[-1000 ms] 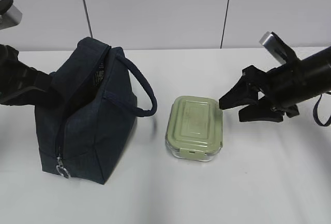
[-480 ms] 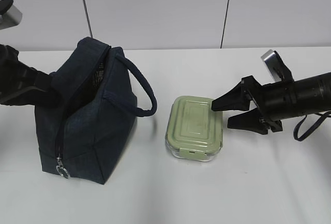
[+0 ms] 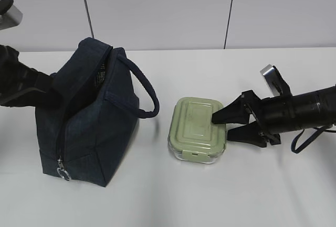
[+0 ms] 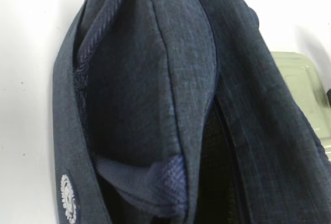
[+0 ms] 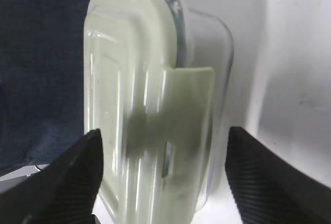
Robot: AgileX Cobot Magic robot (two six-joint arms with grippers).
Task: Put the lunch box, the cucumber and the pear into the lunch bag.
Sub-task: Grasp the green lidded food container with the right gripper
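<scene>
Surface: a plain white table (image 3: 157,201) is shown, backed by a pale panelled wall (image 3: 157,7).
Writing: a round white emblem (image 4: 68,206) is seen on the lunch bag (image 3: 86,117); its text cannot be read.
Right gripper (image 3: 223,123): spread wide, with the lunch box (image 3: 197,129) set between its fingers at the clip end.
Left gripper: shut, at the left edge of the bag.

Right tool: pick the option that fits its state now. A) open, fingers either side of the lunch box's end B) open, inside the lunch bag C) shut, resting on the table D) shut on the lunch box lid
A: the right tool is open, one finger over the lunch box lid's end, the other beside its glass wall, with gaps visible.
</scene>
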